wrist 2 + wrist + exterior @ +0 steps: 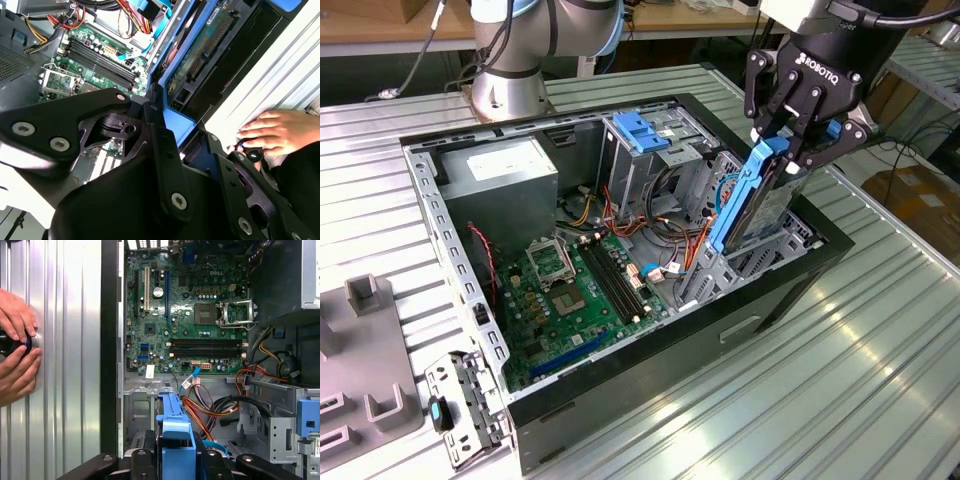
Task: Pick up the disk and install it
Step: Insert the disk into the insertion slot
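Disk (775, 205): on edge, tilted, lower end at drive bay (745, 265) of computer case (650, 400), toward the surface's (880, 330) edge on the exterior view's right; gripper (795, 150) fingers clamped on its upper end; judged stiff, dense, shock-sensitive; best held by blue side rails.

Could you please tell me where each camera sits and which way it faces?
Exterior view: off the arm, looking down into the open computer case; shows the arm's base and the gripper clamping the disk.
First wrist view: on the arm, looking past the gripper onto the motherboard.
Second wrist view: behind the gripper's links, looking along the disk.
Both wrist views share a person's hand on the table.
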Available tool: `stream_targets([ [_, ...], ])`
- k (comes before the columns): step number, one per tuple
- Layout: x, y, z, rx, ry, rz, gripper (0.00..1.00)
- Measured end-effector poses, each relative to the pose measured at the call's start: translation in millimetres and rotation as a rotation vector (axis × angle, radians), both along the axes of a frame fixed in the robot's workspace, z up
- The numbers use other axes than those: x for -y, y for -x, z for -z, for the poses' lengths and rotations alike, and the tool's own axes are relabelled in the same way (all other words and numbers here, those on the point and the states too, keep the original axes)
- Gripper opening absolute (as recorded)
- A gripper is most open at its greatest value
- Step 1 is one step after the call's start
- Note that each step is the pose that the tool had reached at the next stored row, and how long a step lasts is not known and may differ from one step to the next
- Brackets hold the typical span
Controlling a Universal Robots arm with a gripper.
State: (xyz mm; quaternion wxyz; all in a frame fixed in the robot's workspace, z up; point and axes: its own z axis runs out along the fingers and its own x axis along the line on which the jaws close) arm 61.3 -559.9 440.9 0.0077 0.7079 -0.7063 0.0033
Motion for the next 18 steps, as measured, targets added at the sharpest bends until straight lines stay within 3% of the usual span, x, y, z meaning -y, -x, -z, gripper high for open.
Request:
stream_targets([
  [4,0.0,-0.1,0.5,0.0,-0.0002,0.0,0.37],
  [10,0.7,-0.1,9.2,0.0001,-0.0004,0.0,0.37],
  [14,0.8,-0.1,9.9,0.0001,-0.0004,0.0,0.37],
  [16,2.4,-0.1,15.3,0.0001,-0.001,0.0,0.51],
  [18,4.0,-0.3,20.2,0.0,-0.0008,0.0,0.51],
])
